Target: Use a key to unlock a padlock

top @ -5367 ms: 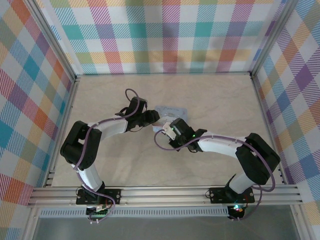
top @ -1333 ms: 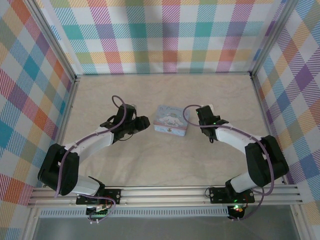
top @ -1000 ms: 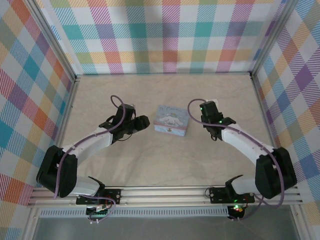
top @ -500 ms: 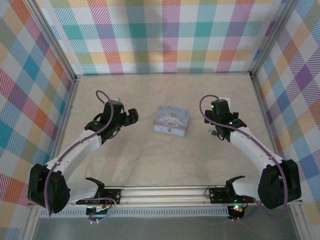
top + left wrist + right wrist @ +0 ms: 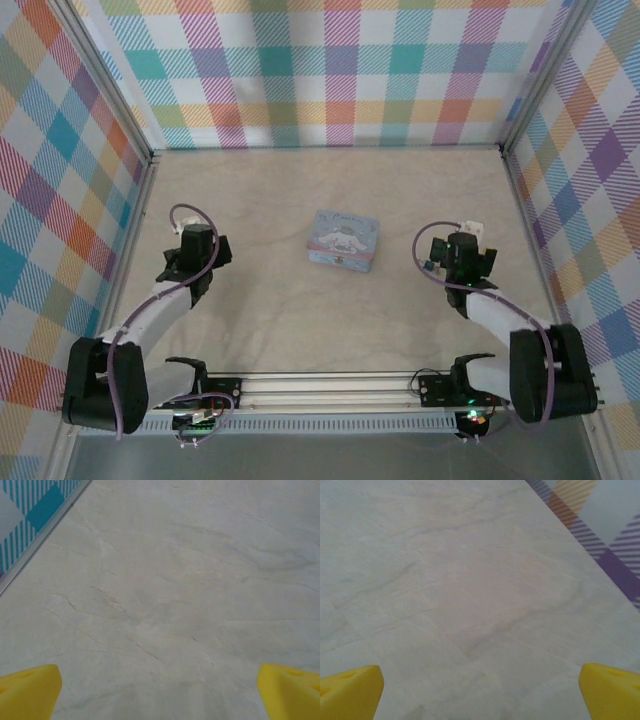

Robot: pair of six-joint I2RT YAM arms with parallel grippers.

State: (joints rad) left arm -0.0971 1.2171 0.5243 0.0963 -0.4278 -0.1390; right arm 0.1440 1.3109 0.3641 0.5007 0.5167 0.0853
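The light-blue cartoon-printed box [image 5: 345,240] lies in the middle of the table. The padlock and the key are on the table by my right gripper. My left gripper [image 5: 197,243] hangs well to the left of the box, near the left wall. Its yellow fingertips [image 5: 27,692] stand wide apart over bare table, and the left gripper [image 5: 160,695] is open with nothing between them. My right gripper [image 5: 462,250] is off to the right of the box. The right gripper [image 5: 480,695] is open too, with its yellow fingertips [image 5: 612,690] at the frame's corners and nothing in between.
The pale marbled table [image 5: 330,320] is fenced by plaid walls, with a metal rail [image 5: 135,230] on the left and another rail [image 5: 525,220] on the right. The left wall's foot [image 5: 40,527] and the right wall's foot [image 5: 600,545] show in the wrist views.
Both arms have drawn back from the box, the left one toward the left wall and the right one toward the right wall. Both grippers have opened wide. The box has stayed in place.
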